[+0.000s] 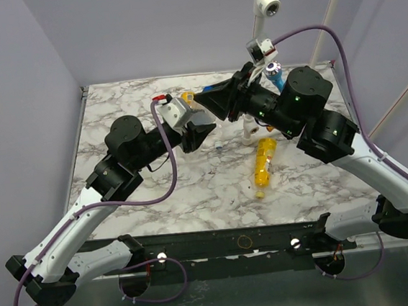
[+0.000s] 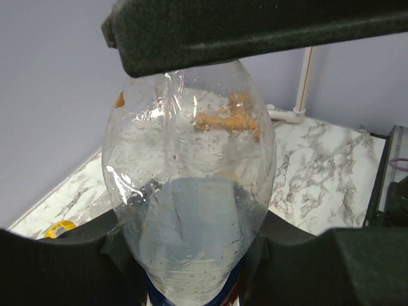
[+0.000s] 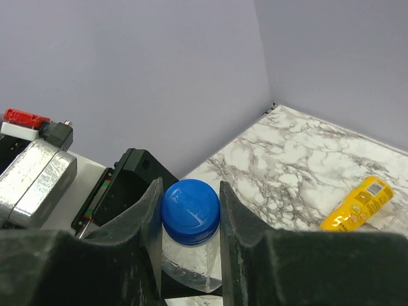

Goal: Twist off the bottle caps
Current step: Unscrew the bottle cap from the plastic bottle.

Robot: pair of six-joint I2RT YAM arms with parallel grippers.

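The left gripper (image 1: 196, 134) is clamped around the clear bottle (image 2: 191, 210), whose thin rounded plastic has droplets clinging inside. The right gripper (image 3: 189, 213) is closed on the round blue cap (image 3: 190, 205) at its neck. Further right, a yellow bottle (image 1: 265, 163) lies on open veined marble table (image 1: 207, 189).

The clear plastic bottle (image 2: 191, 210) is glossy and thin-walled, speckled with droplets. The blue round plastic cap (image 3: 190, 207) has a smooth, faintly shiny top. The right gripper (image 3: 189, 223) has matt black, finely grainy fingers (image 3: 242, 236). The white-and-grey marble-patterned tabletop (image 1: 216, 202) looks smooth with a soft sheen. The silver metal-looking block (image 3: 32, 182) on the left is dull, with a brushed look.
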